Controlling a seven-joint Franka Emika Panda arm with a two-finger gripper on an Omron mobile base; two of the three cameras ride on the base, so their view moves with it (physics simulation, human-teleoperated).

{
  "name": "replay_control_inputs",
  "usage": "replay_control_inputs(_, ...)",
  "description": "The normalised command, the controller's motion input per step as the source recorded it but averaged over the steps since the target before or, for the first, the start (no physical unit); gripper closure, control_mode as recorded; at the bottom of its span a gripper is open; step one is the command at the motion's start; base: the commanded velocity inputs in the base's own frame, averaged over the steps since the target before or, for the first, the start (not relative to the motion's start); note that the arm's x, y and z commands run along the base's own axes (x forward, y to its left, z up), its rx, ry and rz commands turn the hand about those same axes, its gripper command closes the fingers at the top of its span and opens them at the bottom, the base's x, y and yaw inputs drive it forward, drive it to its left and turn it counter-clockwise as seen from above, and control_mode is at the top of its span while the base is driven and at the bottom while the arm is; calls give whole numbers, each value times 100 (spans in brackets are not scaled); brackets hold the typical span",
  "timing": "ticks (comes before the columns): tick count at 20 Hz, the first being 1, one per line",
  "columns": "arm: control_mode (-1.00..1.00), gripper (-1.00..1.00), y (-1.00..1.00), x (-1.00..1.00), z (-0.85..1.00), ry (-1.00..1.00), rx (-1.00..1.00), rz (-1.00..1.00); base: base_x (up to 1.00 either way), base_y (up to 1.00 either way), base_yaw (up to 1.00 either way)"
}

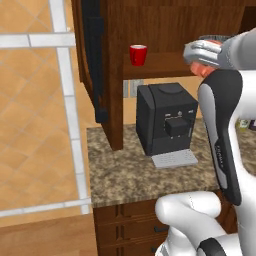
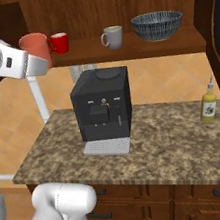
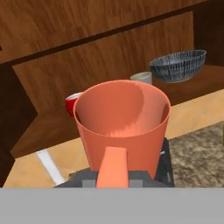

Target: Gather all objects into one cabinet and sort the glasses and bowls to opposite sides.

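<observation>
Well out in front of the cabinet (image 2: 114, 0) shelf, jaws clenched on the salmon-pink cup (image 2: 36, 49), held upright in the air.
The red cup (image 2: 59, 43) sat just beside it at 3 o'clock in the right base view; grey mug (image 2: 113, 37) and dark-grey bowl (image 2: 157, 25) stood further right on the shelf. Coffee machine (image 2: 102, 105) stood on the tabletop (image 2: 178, 141) below.

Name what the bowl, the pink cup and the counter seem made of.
Bowl: likely glazed ceramic, dark grey with fine ribbed lines. Pink cup: matte, plain, possibly plastic or ceramic; the render leaves it open. Counter: speckled brown stone, granite-like.
</observation>
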Motion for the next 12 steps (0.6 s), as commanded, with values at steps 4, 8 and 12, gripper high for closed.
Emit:
replay_control_inputs(4, -100, 100, -28, 86, 0, 1, 0, 0, 0, 0, 0)
replay_control_inputs(8, -100, 100, -36, 100, -6, 4, 0, 0, 0, 0, 0)
replay_control_inputs(12, -100, 100, -5, 91, -4, 9, 0, 0, 0, 0, 0)
